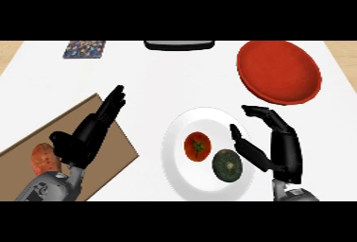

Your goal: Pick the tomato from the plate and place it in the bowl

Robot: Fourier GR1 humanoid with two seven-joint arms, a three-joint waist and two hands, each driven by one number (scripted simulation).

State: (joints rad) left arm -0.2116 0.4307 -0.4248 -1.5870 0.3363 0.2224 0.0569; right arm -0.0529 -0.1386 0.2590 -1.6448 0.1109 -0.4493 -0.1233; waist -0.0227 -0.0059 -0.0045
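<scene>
- The tomato (197,146) is red and round, with a dark green stem star on top facing up. It rests on the white plate (182,134), a little left of the plate's middle, touching nothing but the plate — no hand is on it.
- The plate is round, white and flat, lying on the counter toward its near edge, roughly midway between left and right.
- The bowl (279,71) is red, round and shallow, standing upright with nothing in it — it sits near the counter's far right corner, apart from the plate.
</scene>
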